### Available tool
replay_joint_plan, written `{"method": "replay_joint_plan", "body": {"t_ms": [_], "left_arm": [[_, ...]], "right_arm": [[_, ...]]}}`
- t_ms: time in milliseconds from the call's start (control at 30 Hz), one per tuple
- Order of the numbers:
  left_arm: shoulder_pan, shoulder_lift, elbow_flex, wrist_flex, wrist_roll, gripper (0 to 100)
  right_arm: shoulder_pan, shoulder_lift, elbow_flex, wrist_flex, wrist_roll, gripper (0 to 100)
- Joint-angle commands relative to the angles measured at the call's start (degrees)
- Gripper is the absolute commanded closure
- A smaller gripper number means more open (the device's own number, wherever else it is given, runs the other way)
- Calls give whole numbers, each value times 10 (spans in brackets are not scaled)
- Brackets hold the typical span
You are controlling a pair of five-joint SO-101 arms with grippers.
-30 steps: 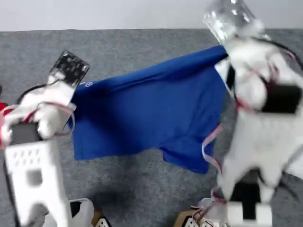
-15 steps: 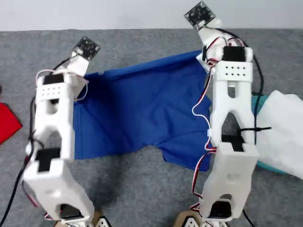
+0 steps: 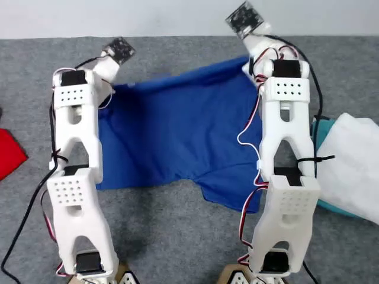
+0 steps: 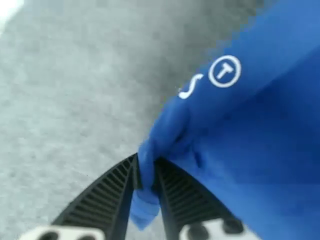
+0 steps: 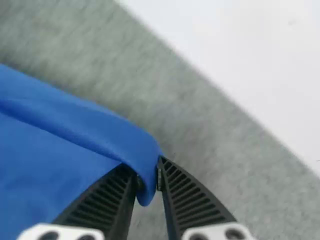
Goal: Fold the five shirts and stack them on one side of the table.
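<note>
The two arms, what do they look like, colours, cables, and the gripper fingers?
Both the left arm and right arm are blocky white plastic with grids of holes. Red, white and black cables run along them, and a small dark circuit board sits at each wrist. The left gripper and right gripper have black ribbed fingers on white bases.

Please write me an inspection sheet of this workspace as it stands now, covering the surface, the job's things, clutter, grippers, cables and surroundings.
Surface: grey table cover, felt-like.
Job's things: blue shirt spread out between the arms; red cloth at one table edge; white cloth lying on a teal cloth at the opposite edge.
Clutter: nothing seen.
Grippers: left gripper shut on a bunched shirt edge; right gripper shut on another shirt edge.
Cables: red-and-white wires hang along the right arm, over the shirt; black cable trails beside the left arm.
Surroundings: pale wall beyond the table.
</note>
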State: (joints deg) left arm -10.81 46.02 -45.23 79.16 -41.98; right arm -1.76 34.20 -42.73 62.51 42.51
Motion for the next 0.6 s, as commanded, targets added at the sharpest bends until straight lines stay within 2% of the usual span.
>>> {"method": "replay_joint_plan", "body": {"t_ms": [0, 100, 267, 367, 567], "left_arm": [[3, 8, -80, 133, -59, 994], [-1, 21, -114, 208, -101, 994], [-13, -3, -87, 215, -145, 994], [-15, -46, -20, 215, -172, 994], [-11, -193, 190, 215, -236, 994]], "right_arm": [[-10, -15, -19, 92, 31, 988], [-10, -33, -19, 158, 33, 988], [-10, -73, -19, 255, 47, 988], [-11, -98, -19, 315, 69, 988], [-4, -136, -18, 400, 91, 988]]}}
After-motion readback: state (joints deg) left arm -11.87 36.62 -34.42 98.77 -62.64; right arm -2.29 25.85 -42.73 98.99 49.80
